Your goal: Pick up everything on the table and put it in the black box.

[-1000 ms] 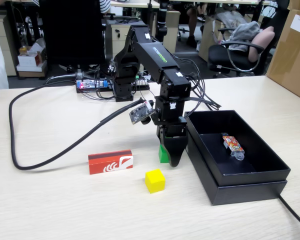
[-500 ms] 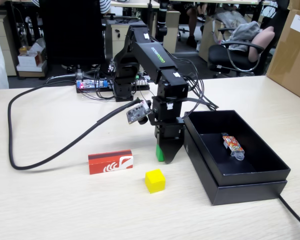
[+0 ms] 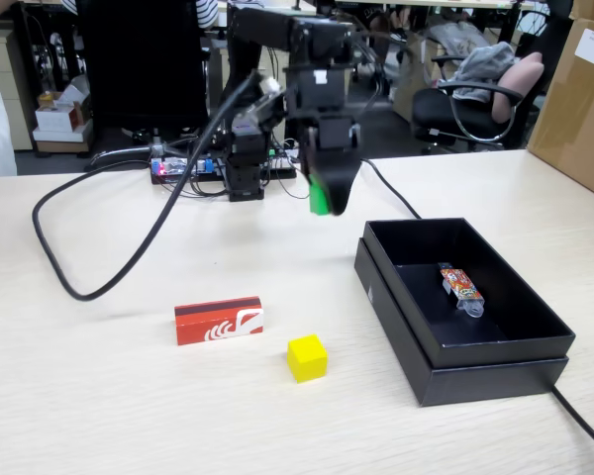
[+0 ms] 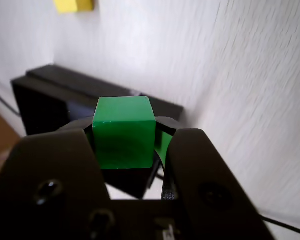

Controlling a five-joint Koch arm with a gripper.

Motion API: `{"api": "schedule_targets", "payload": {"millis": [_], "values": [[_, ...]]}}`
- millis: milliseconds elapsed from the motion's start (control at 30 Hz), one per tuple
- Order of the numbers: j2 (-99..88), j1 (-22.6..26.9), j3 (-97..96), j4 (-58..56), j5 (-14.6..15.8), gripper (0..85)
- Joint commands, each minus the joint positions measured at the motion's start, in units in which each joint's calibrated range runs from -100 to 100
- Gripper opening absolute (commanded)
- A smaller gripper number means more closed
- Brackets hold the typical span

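Note:
My gripper [image 3: 327, 203] is shut on the green cube [image 3: 319, 198] and holds it in the air, left of the black box's [image 3: 495, 351] far-left corner. In the wrist view the green cube [image 4: 124, 132] sits clamped between the two black jaws, gripper [image 4: 125, 131], with the black box [image 4: 45, 97] behind it. The yellow cube [image 3: 307, 357] rests on the table [image 3: 99, 396] left of the box; it shows at the top of the wrist view [image 4: 73, 5]. The red block with white swirl marks [image 3: 218, 321] lies left of the yellow cube.
A small multicoloured tube [image 3: 460, 286] lies inside the black box. A thick black cable [image 3: 79, 287] loops across the table's left half, and another cable [image 3: 584, 426] runs off the front right. The arm's base [image 3: 245, 168] stands at the table's back. A cardboard carton [image 3: 579, 89] stands far right.

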Motion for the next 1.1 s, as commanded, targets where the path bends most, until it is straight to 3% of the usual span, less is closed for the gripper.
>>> {"api": "schedule_targets", "payload": {"millis": [0, 267, 500, 933, 1000, 1067], "values": [[-5.9, 3.5, 2.8, -0.3, 0.8, 12.8], [5.3, 8.7, 14.3, -0.3, 2.2, 12.8], [20.8, 8.6, 22.2, -0.3, 2.3, 12.8], [26.5, 8.6, 20.8, -0.3, 2.9, 13.0], [26.3, 8.7, 20.7, -0.3, 2.9, 14.2], [26.2, 8.7, 20.6, -0.3, 2.9, 23.7]]}}
